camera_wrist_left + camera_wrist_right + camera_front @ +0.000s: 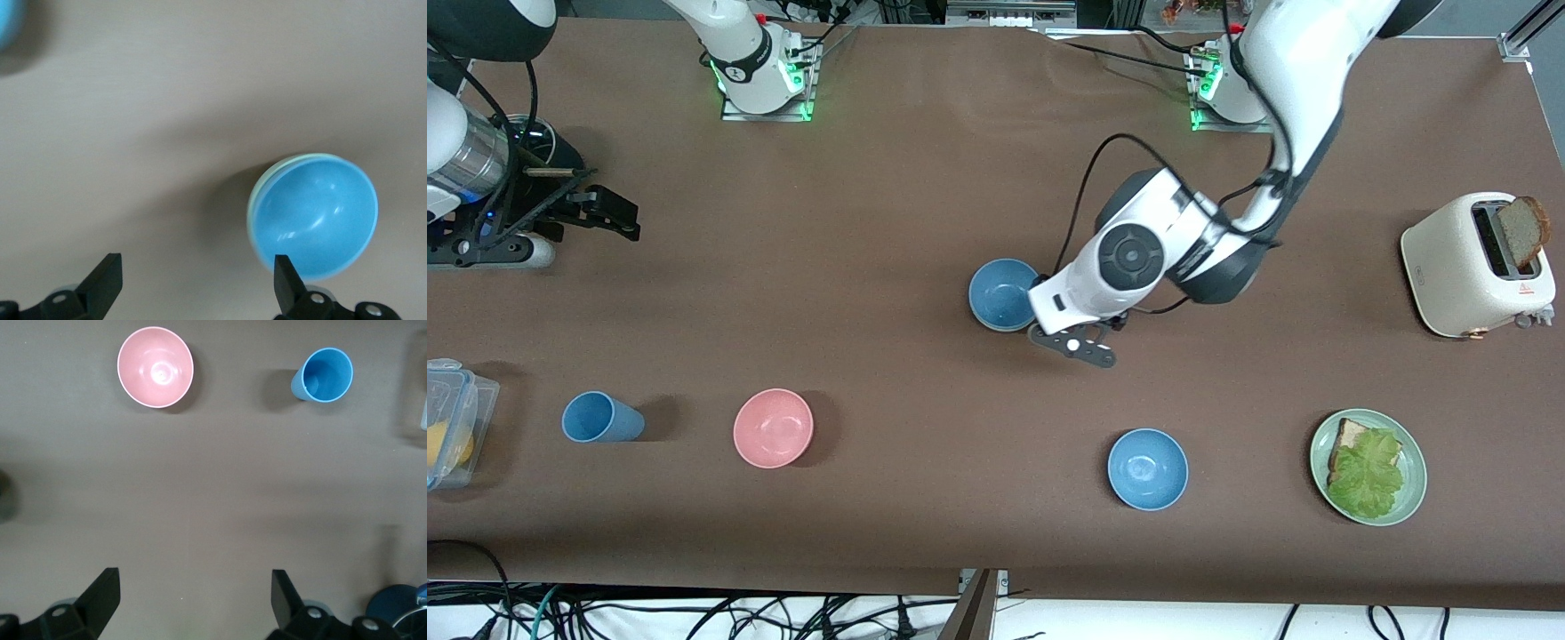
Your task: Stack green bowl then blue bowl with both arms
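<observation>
Two bowls sit nested mid-table: the blue bowl point(1003, 294) rests inside the green bowl point(267, 183), whose pale rim shows only in the left wrist view.
Just beside the stack, toward the left arm's end, the left gripper point(1080, 345) hangs with fingers spread, holding nothing. The right gripper point(591, 213) waits over the right arm's end, fingers point(103, 593) spread too. Nearer the front camera lie a sky-blue bowl point(1147, 468), pink bowl point(773, 428), blue cup point(600, 418) and green plate point(1412, 476).
</observation>
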